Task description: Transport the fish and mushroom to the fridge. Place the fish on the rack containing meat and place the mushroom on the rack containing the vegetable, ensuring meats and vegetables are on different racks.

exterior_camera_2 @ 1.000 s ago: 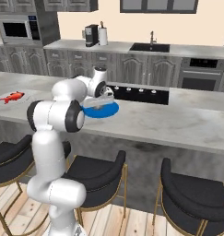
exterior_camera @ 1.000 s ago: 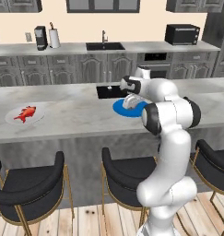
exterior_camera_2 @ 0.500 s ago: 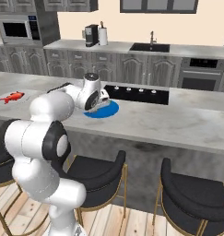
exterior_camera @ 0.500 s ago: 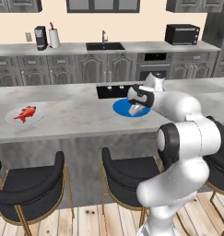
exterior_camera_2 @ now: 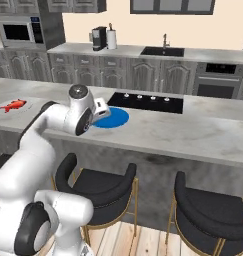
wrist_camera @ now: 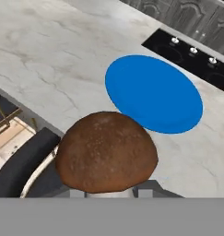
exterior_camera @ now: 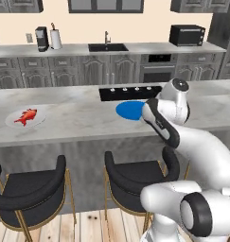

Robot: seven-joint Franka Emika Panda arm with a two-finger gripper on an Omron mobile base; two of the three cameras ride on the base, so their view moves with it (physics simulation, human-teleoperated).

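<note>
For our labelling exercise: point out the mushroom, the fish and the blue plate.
mushroom (wrist_camera: 106,151), hand view, middle of its brown cap
fish (exterior_camera: 26,116), left base view, middle of its red body
blue plate (wrist_camera: 152,93), hand view, bare centre of the disc

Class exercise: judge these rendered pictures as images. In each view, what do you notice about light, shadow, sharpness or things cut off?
Left base view: even, soft light; the fish reads clearly on its pale plate.
Right base view: slightly soft, no glare on the counter.
Hand view: the mushroom looms large and close, its speckled cap sharp, above a shadowless blue plate.
</note>
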